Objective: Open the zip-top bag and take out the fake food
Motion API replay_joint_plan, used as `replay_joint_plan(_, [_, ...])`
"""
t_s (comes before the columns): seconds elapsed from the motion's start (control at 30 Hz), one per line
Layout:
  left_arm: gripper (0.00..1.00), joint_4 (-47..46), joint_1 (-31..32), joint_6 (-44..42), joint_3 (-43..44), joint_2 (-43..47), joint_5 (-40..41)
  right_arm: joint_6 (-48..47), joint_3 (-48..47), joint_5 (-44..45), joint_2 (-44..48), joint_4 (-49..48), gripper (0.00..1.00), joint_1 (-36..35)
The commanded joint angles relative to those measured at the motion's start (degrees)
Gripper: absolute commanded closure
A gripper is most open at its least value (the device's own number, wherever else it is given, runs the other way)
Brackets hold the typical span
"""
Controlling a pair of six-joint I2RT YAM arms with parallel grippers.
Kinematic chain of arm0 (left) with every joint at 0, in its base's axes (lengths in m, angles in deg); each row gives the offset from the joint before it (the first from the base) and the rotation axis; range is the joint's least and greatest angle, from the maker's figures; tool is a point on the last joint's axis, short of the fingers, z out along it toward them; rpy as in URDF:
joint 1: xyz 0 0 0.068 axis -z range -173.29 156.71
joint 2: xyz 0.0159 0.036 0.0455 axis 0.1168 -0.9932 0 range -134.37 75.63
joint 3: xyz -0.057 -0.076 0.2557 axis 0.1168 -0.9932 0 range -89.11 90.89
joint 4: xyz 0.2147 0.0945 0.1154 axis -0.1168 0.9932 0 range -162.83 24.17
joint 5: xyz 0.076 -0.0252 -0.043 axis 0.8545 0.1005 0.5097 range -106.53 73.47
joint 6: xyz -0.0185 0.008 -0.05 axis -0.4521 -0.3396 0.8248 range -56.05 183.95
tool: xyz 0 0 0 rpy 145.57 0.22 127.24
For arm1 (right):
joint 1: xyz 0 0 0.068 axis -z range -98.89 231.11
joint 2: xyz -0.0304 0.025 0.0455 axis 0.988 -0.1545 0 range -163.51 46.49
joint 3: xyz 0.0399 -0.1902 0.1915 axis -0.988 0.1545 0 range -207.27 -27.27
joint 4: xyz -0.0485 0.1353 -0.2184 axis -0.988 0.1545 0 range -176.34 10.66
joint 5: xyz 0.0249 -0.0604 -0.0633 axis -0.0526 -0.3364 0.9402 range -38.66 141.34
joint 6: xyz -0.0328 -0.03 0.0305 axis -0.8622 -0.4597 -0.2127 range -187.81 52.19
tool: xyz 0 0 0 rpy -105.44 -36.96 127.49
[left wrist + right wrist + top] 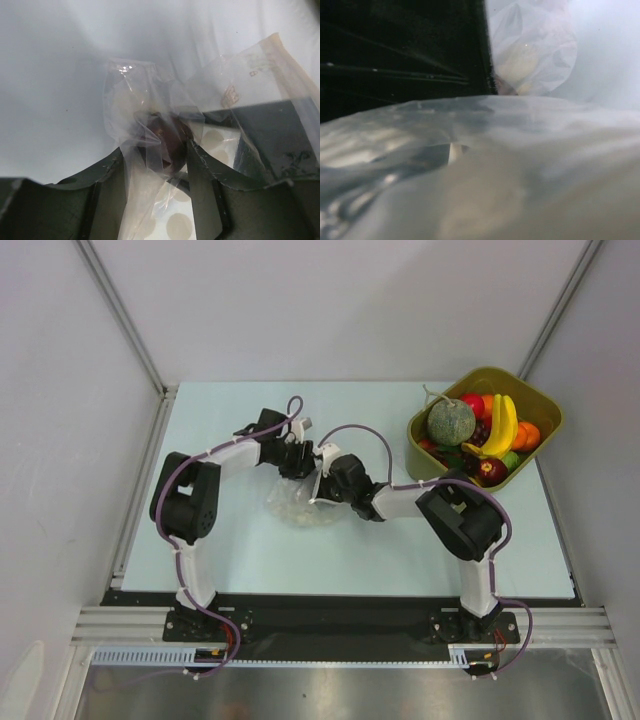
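The zip-top bag (300, 505) lies crumpled at mid-table with pale contents showing through. My left gripper (298, 462) is at its far edge. In the left wrist view its jaws (156, 150) are part open round a dark maroon round piece of fake food (167, 142), with the bag's film (150, 90) wrapped about it. My right gripper (322, 478) is at the bag's right edge and is closing on it. In the right wrist view film (495, 175) covers its fingers. The bag's strip edge (287, 70) runs over the right gripper's dark body (270, 130).
An olive-green tub (490, 373) stands at the back right, holding a grey-green melon (452, 422), a yellow banana (505, 425) and several other toy fruits. Grey walls with metal rails close in the table on the left, back and right.
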Motion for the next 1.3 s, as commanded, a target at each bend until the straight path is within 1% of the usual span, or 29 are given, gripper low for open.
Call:
replay_joint_plan(0.0, [0.50, 5.97, 1.44, -1.93, -2.90, -3.14, 1.07, -1.00, -3.77, 4.59, -2.91, -1.08, 0.50, -2.50])
replay_joint_plan(0.07, [0.50, 5.80, 1.44, -1.49, -2.91, -2.79, 0.01, -1.26, -4.65, 7.15, -3.35, 1.46, 0.56, -3.47])
replay_joint_plan(0.1, [0.50, 5.71, 1.26, -1.40, -2.82, -2.79, -0.16, -1.35, -4.66, 9.16, -3.36, 2.18, 0.65, -3.65])
replay_joint_plan(0.2, [0.49, 5.80, 1.26, -1.23, -2.55, -2.70, -0.34, -1.44, -4.31, 11.37, -3.09, 4.37, 0.82, -3.65])
replay_joint_plan(0.23, [0.48, 5.88, 1.17, -1.22, -2.55, -2.70, -0.43, -1.44, -4.39, 11.81, -2.74, 5.08, 0.92, -3.74])
replay_joint_plan(0.27, [0.46, 5.88, 1.09, -1.31, -2.38, -2.61, -0.08, -1.35, -4.22, 12.17, -2.48, 6.48, 0.94, -3.74])
replay_joint_plan(0.3, [0.41, 5.88, 0.65, -1.23, -2.38, -2.44, 0.10, -1.00, -3.96, 12.52, -2.04, 7.10, 0.96, -3.65])
replay_joint_plan(0.37, [0.37, 5.62, -0.05, -1.05, -2.46, -2.09, 0.45, -0.73, -3.34, 12.61, -0.11, 8.24, 0.98, -3.56])
replay_joint_plan(0.43, [0.36, 5.45, -1.11, -0.96, -2.55, -1.91, 0.98, -0.12, -2.55, 13.31, 2.78, 10.52, 1.00, -3.48])
replay_joint_plan(0.63, [0.36, 5.27, -2.52, -1.58, -3.17, -1.91, 2.74, 2.60, -1.41, 11.38, 9.99, 17.46, 1.00, -1.55])
replay_joint_plan(0.73, [0.38, 4.83, -2.52, -1.49, -3.69, -1.73, 3.09, 3.57, -1.49, 10.15, 12.72, 20.80, 1.00, -1.19])
replay_joint_plan(0.87, [0.38, 4.39, -2.52, -1.14, -3.87, -1.38, 2.92, 4.28, -0.79, 8.22, 14.22, 21.17, 1.00, -1.01])
replay_joint_plan(0.93, [0.42, 4.39, -2.52, -1.14, -3.70, -1.47, 2.65, 4.10, -0.88, 6.11, 13.52, 21.08, 1.00, -1.01])
replay_joint_plan(0.97, [0.48, 4.39, -2.52, -1.22, -3.61, -1.64, 2.65, 4.10, -1.23, 5.76, 13.00, 20.91, 1.00, -1.01])
replay_joint_plan(1.07, [0.53, 4.48, -2.61, -1.31, -3.70, -2.52, 2.74, 4.01, -2.11, 4.87, 10.97, 20.47, 1.00, -1.01])
replay_joint_plan(1.17, [0.55, 4.48, -2.61, -1.14, -4.31, -2.70, 2.82, 3.40, -3.07, 4.70, 8.95, 19.33, 0.90, -1.01])
replay_joint_plan(1.2, [0.56, 4.30, -2.61, -1.14, -4.40, -2.35, 3.35, 3.31, -3.16, 4.61, 8.69, 18.80, 0.83, -1.01])
replay_joint_plan(1.23, [0.56, 4.30, -2.61, -1.05, -4.49, -2.09, 3.87, 3.05, -3.16, 4.52, 8.16, 17.58, 0.81, -1.01])
replay_joint_plan(1.27, [0.62, 4.48, -2.69, -1.14, -4.57, -2.08, 4.75, 2.87, -3.16, 3.91, 7.98, 16.87, 0.78, -1.01])
